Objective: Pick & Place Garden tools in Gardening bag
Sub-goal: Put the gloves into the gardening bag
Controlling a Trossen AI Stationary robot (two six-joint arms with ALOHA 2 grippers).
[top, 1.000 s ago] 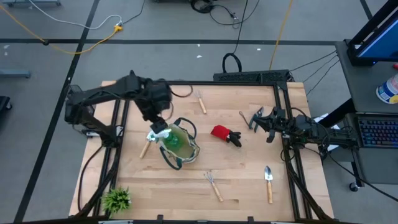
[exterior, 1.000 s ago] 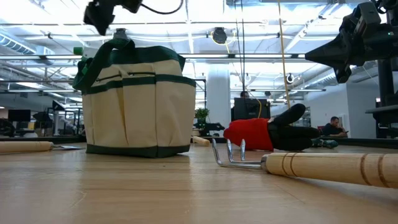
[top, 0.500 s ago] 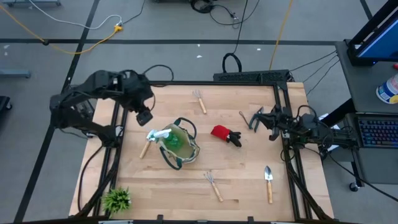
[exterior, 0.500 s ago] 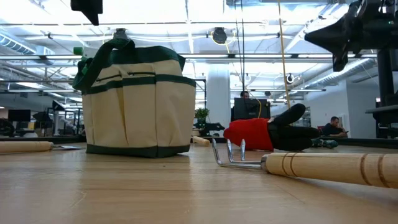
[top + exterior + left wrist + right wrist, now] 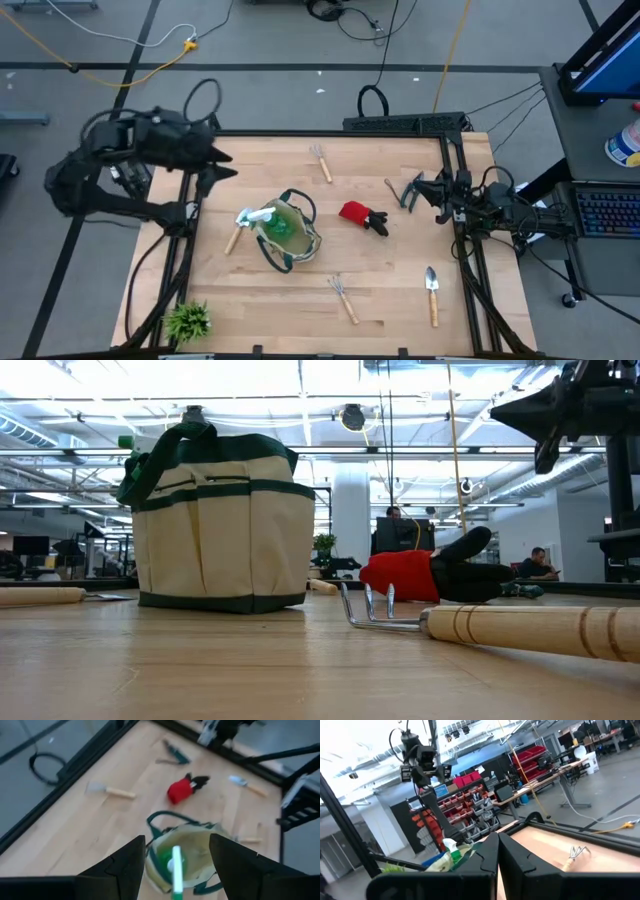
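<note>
The beige gardening bag [image 5: 290, 235] with green trim stands on its base left of the table's middle, with the green spray bottle [image 5: 276, 226] standing in it. It also shows in the low view [image 5: 225, 535] and the left wrist view [image 5: 192, 852]. My left gripper [image 5: 222, 164] is open and empty, above the table's far-left edge [image 5: 177, 840]. My right gripper [image 5: 408, 190] is shut and empty, raised at the right edge [image 5: 498, 837], close to the dark pruning shears [image 5: 392, 187]. The red-and-black gloves [image 5: 362, 216] lie right of the bag.
A rake [image 5: 322, 161] lies at the far middle. Another rake [image 5: 343, 297] and a trowel [image 5: 432, 293] lie near the front edge. A wooden-handled tool [image 5: 233, 240] lies by the bag's left side. A spiky green plant [image 5: 187, 320] sits at the near-left corner.
My left gripper has gone up from the bag's left rim, where it was at the spray bottle's top, and back toward the table's far-left corner. It has left the low view. The spray bottle has stayed in the bag.
</note>
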